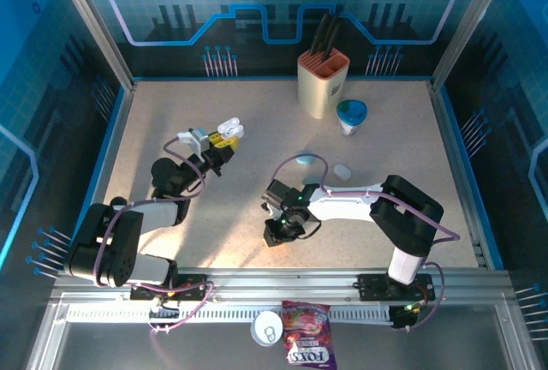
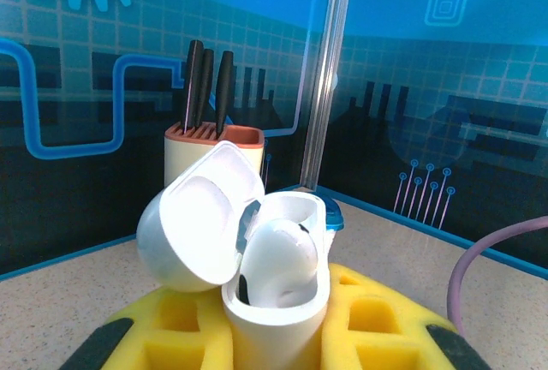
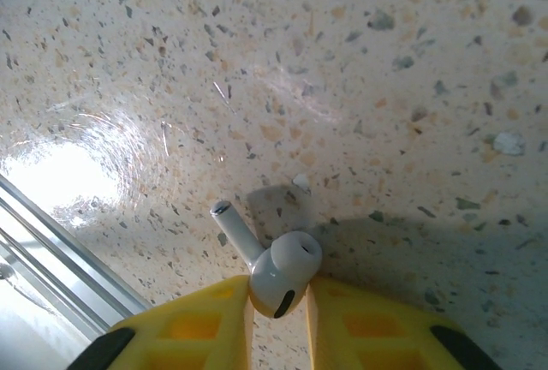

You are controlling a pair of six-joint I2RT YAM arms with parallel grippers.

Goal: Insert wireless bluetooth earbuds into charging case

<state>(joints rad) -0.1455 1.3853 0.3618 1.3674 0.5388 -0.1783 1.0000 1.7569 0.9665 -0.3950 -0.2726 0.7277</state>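
from above: pinching the open charging case (image 1: 228,128) in the left fingers (image 1: 223,142), off the counter (image 1: 385,130); right fingers (image 1: 276,233) down low, slightly apart.

from the left wrist: lid swung back, seemingly one bud (image 2: 278,259) seated inside.

from the right wrist: not yet closed around a white earbud's head, stem free, close to the counter.

pickup step, likely. next calls for carrying across and aiming stem-first into an empty socket.

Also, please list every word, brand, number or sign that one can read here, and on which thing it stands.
"FOXS": on the pink-purple candy bag.
Smaller print on the same bag: too small to read.
Round white container beside it: its marks are too blurred to read.
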